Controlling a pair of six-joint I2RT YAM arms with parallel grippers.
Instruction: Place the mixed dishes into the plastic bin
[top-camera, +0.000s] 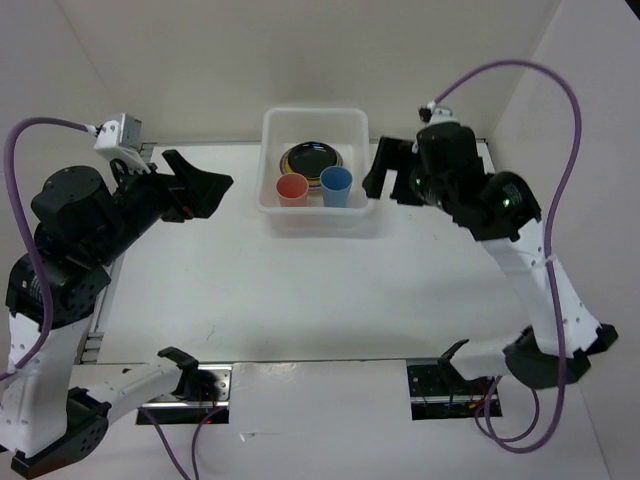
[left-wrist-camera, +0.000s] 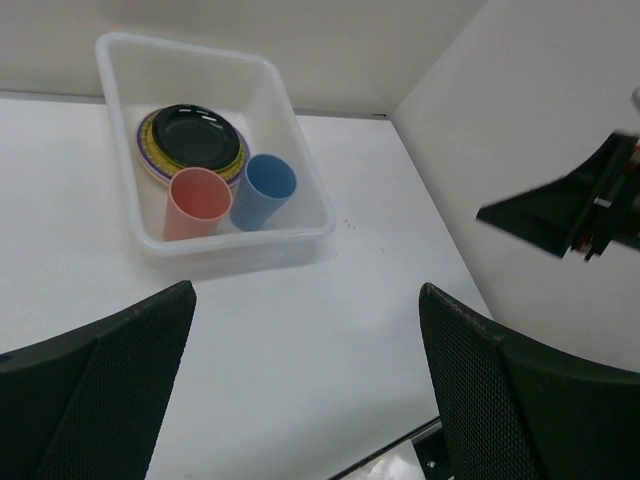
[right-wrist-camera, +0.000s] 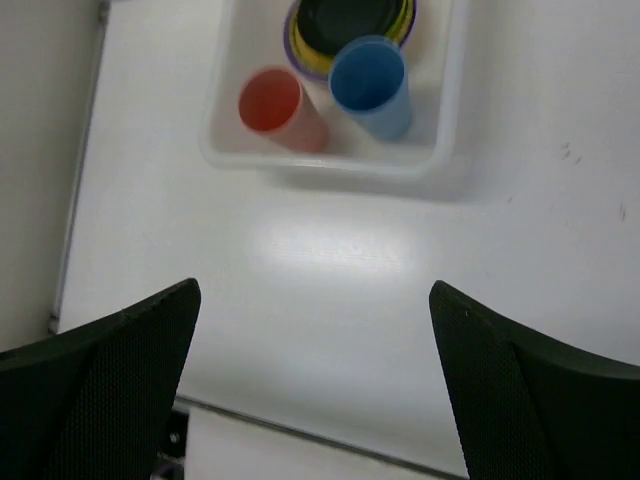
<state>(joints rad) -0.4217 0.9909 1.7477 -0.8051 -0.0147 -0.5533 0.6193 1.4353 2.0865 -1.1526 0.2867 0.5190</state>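
The plastic bin (top-camera: 315, 222) sits on the white surface (top-camera: 300, 300) at the far middle, close to the back wall, between the two arms. Every dish in view is inside it. A stack of round plates (left-wrist-camera: 190, 140) lies flat in the far half of the bin, with the black plate (top-camera: 312, 157) on top. Lime green and lilac rims show beneath it (the lower layers are too thin in every view to sort further). In the near half stand two upright cups with their mouths up. The red cup (top-camera: 292, 188) is on the left and the blue cup (top-camera: 337, 184) is just beside it on the right. Both stand at the near edge of the plate stack, and the blue cup's rim overlaps it in the right wrist view.

The left gripper (left-wrist-camera: 305, 295) hangs above the bare surface, left of the bin and clear of it. Its fingers are spread wide with nothing between them. The right gripper (right-wrist-camera: 315, 287) is raised just beside the bin's right wall. It looks back over the surface toward the bin, and its fingers too are spread wide and hold nothing. Neither gripper touches the bin or any dish.
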